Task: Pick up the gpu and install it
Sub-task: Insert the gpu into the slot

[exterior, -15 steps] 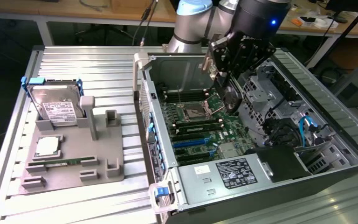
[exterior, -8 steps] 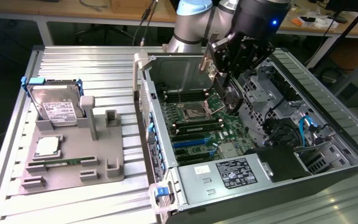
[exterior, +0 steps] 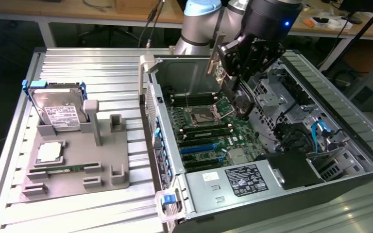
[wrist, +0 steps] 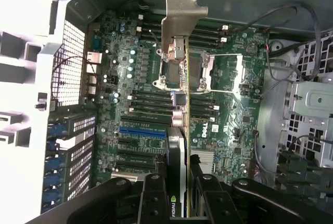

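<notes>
Clamping the gpu [wrist: 176, 151] edge-on, the claw [wrist: 178, 182] holds it over the motherboard [wrist: 229, 104], bracket [wrist: 182, 15] pointing away.

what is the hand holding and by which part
The hand holds the gpu by its NVIDIA-labelled end, opposite the silver bracket.

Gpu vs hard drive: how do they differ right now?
Place: the gpu hangs clamped in the tool over the motherboard inside the case; the hard drive stands in a grey holder outside it, at the exterior view's left.
Look: the gpu is a thin dark card with a silver bracket; the hard drive is a silver box with a white label and blue frame.
Shared: neither is fitted in the case.
</notes>
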Available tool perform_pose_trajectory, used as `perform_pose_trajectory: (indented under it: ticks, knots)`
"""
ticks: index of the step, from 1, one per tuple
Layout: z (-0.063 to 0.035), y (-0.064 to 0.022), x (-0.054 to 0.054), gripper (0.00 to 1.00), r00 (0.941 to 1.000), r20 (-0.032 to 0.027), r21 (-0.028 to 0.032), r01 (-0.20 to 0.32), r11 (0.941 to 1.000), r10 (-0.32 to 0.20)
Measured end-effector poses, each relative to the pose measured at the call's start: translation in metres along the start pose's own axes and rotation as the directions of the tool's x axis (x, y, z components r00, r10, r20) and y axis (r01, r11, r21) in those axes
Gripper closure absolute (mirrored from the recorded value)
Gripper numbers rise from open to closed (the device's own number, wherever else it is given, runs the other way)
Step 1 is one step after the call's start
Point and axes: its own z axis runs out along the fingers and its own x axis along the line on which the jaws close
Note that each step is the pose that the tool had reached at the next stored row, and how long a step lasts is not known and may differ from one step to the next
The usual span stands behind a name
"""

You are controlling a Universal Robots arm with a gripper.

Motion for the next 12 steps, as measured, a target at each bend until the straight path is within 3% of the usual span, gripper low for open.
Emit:
perform_pose_trajectory:
  ticks: [12]
  knots:
    - [0.0004, 0.0, 0.0, 0.73, 0.9977, -0.0015, -0.0003, 0.068, 0.9977, -0.068]
